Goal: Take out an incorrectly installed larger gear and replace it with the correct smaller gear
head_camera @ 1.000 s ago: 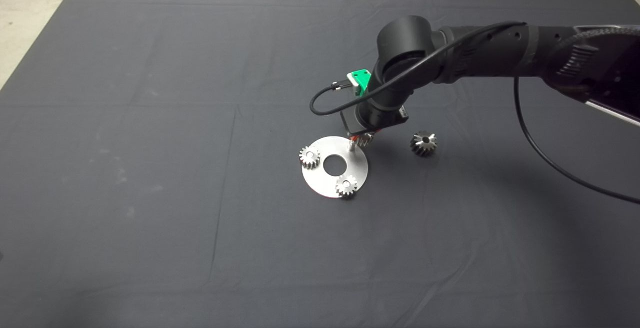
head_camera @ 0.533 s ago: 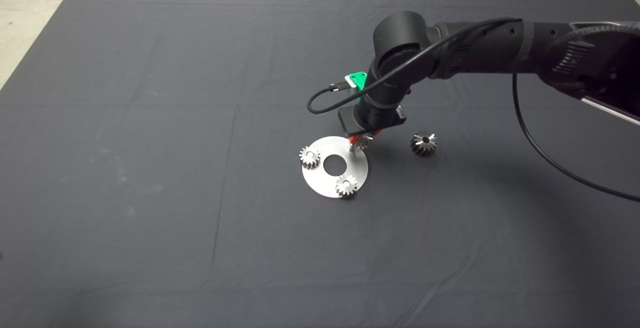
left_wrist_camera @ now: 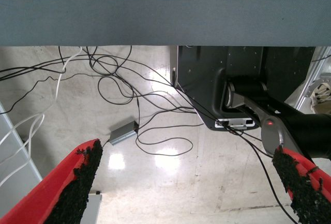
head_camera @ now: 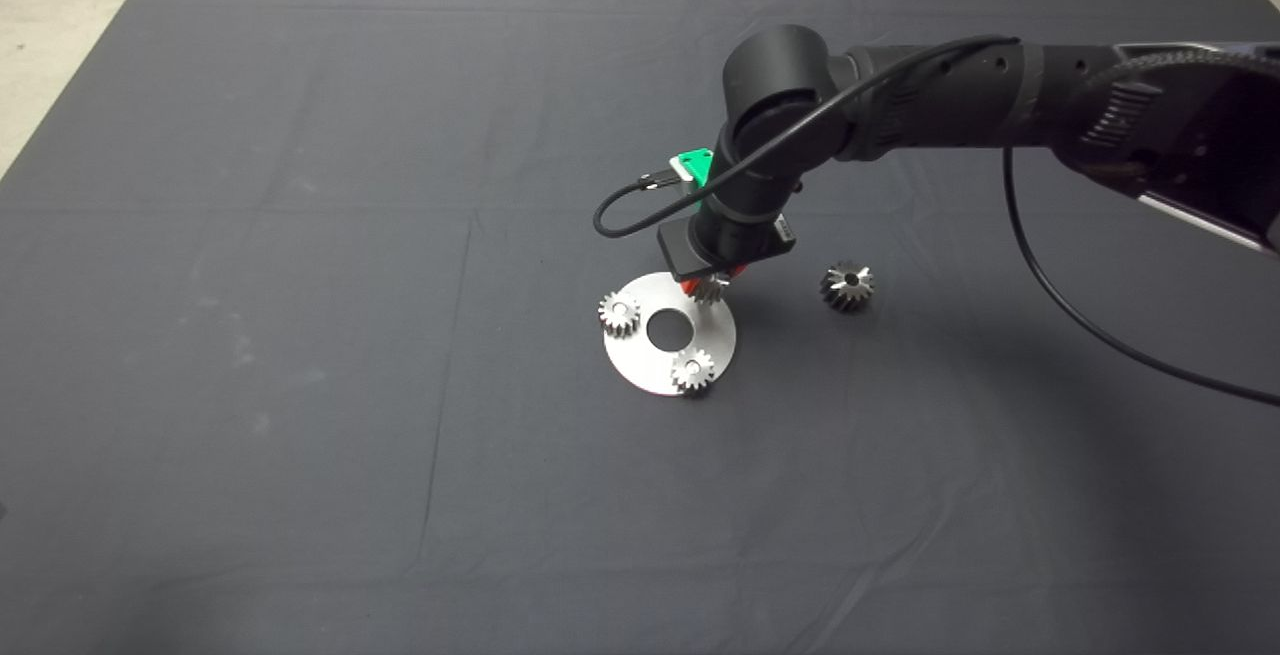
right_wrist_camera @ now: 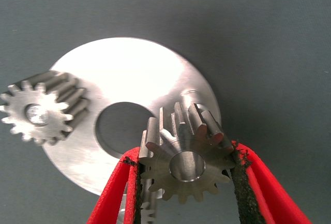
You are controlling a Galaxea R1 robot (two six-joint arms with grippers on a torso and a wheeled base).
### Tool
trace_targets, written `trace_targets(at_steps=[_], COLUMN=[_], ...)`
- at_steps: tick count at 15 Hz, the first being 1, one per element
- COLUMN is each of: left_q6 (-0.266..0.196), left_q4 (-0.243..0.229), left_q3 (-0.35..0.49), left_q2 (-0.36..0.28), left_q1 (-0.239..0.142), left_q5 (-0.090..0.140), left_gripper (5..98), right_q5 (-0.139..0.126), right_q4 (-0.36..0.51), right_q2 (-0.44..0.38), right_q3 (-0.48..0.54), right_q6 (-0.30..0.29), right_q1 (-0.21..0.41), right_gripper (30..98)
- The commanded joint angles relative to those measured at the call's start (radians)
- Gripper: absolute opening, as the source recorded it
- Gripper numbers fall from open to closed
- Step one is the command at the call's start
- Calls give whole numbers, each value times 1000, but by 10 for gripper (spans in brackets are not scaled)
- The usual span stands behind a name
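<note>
Your right hand (right_wrist_camera: 186, 169) is clamped on the small gear (right_wrist_camera: 187, 163), one red finger (right_wrist_camera: 120, 193) on each side, pads against the teeth. The bore faces the wrist camera and looks open. The gear hangs over the rim of the plate (right_wrist_camera: 129, 79), just beside the plate's centre hole (right_wrist_camera: 120, 125). A bright stub shows on the plate just behind the gear; you can't tell whether the gear touches it. Another small gear (right_wrist_camera: 44, 111) sits on the plate's left side in the wrist view.

From the head view: right hand (head_camera: 710, 285) comes in from the right and points down at the plate (head_camera: 655, 360), gear (head_camera: 712, 288) at the plate's upper right edge. Two small gears are seated on the plate: one at its left edge (head_camera: 619, 314), one at its lower edge (head_camera: 692, 371).

The big gear (head_camera: 847, 286) lies on the mat (head_camera: 300, 335), off the plate to the right, clear of the hand.

Your left hand (left_wrist_camera: 186, 182) is parked off the counter with fingers (left_wrist_camera: 77, 182) wide apart, holding nothing. Its camera sees floor, loose cables and the robot base.
</note>
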Motion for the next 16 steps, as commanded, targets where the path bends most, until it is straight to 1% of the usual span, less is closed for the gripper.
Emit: trace_targets(at_steps=[1,9,16], left_q6=[5,7,7], left_q4=[0,1,6], left_q3=[11,10,11], left_q2=[-6,-6,-5], left_q1=[1,1,1], left_q5=[6,7,6], left_gripper=[843,843,843], right_q5=[-106,-106,-106], right_q4=[23,23,20], right_q2=[13,4,-54], right_q3=[-2,-2,6], right_q6=[-3,-1,-4], right_q1=[30,32,32], right_gripper=[356,354,353])
